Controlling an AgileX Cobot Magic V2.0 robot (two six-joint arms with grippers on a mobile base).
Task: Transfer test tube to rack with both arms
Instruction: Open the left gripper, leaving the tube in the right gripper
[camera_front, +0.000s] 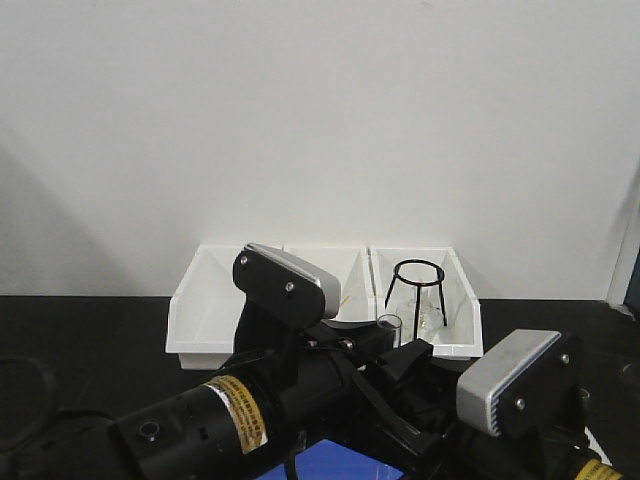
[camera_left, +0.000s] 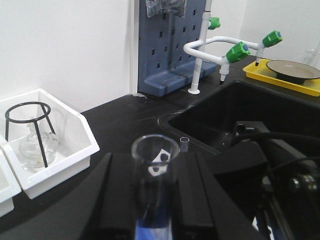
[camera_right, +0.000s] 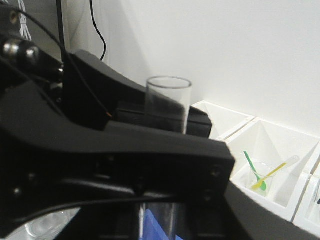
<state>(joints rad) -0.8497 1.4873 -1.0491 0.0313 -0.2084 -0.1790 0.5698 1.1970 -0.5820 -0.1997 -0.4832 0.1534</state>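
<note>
Left wrist view: the tube (camera_left: 155, 162) stands upright, grasped by the left gripper (camera_left: 155, 202), on the near side of the counter (camera_left: 125, 115) and right of the bins (camera_left: 75, 137). The right gripper (camera_right: 175, 129) brackets it, but I cannot tell whether it is clenched. If either lets go early or both pull askew, the glass may slip or crack.

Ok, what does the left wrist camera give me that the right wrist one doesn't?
Only the left wrist view: the black sink, the faucet with green knobs, the blue pegboard, a yellow tray, and a glass flask in its bin. Only the right wrist view: a green stick and a yellow stick lying in a bin. Both: the test tube standing upright with its open rim up, plus white bins by the wall.
</note>
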